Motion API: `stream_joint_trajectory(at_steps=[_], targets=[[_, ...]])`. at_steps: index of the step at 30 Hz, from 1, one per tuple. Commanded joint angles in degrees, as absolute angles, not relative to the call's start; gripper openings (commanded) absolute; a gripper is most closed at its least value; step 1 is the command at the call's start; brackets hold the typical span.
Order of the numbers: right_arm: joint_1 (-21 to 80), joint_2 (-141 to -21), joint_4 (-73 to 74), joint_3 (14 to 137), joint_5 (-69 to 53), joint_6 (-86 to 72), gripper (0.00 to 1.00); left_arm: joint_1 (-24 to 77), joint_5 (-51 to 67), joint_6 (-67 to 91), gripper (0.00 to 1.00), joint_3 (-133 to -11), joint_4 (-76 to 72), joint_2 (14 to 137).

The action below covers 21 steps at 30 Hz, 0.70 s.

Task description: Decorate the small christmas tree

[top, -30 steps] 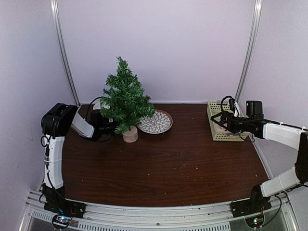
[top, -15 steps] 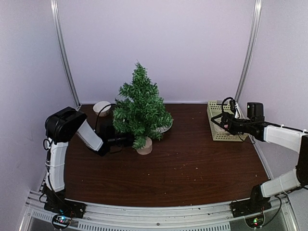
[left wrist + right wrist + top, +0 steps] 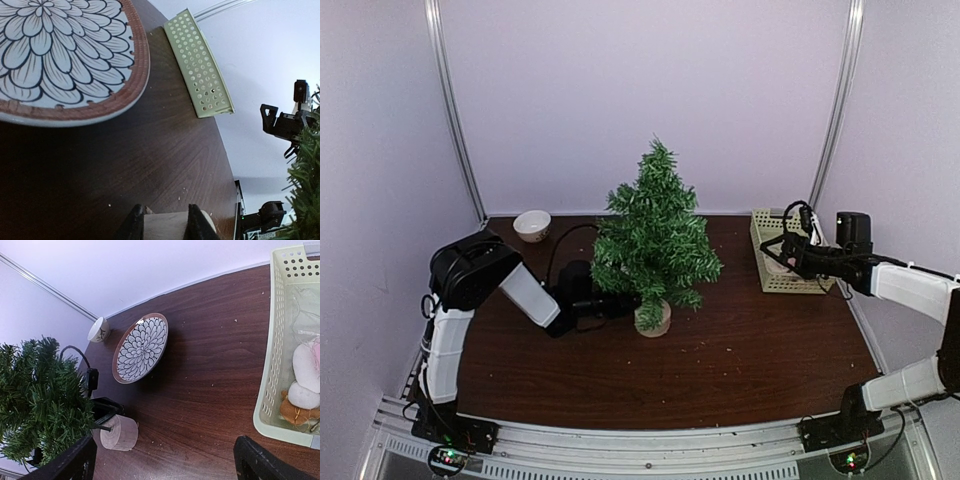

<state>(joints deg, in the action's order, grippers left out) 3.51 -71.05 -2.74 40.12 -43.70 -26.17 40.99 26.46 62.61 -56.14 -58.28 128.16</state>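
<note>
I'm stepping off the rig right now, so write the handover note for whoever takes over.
Left end effector: shut on the base of the small christmas tree, which stands upright mid-table.
Right end effector: open, empty, hovering by the pale green basket at the table's right side.
Ornaments lie in the basket; the patterned plate sits behind the tree.
Done: tree gripped. No ornament visibly on it.
Left: pick ornaments from the basket and hang them.
</note>
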Motion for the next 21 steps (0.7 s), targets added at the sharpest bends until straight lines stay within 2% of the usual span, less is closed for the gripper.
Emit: stream_joint_trajectory(at_steps=[1, 6, 9, 17, 19, 21], targets=[[3.5, -68.9, -0.6, 41.2, -41.8, -24.8, 1.00, 40.2, 25.3, 61.4, 0.42, -52.9, -54.6, 127.5], [3.4, -66.3, 6.5, 45.1, -35.9, -20.8, 1.00, 36.1, 25.6, 61.7, 0.61, -49.6, -53.8, 123.3], [3.0, -66.0, 10.8, 48.8, -32.7, -18.4, 1.00, 34.6, 26.8, 59.8, 0.68, -49.3, -51.0, 120.5], [-0.8, -70.2, 20.4, 58.7, -19.3, -15.7, 0.99, 28.3, 23.2, 57.9, 0.82, -43.6, -43.5, 111.0], [-1.6, -72.9, 22.6, 61.8, -15.3, -16.0, 0.97, 26.5, 21.7, 55.9, 0.83, -42.1, -40.1, 107.5], [-1.7, -76.3, 24.8, 65.5, -11.5, -16.2, 0.91, 25.9, 18.5, 51.8, 0.83, -42.2, -33.3, 103.2]])
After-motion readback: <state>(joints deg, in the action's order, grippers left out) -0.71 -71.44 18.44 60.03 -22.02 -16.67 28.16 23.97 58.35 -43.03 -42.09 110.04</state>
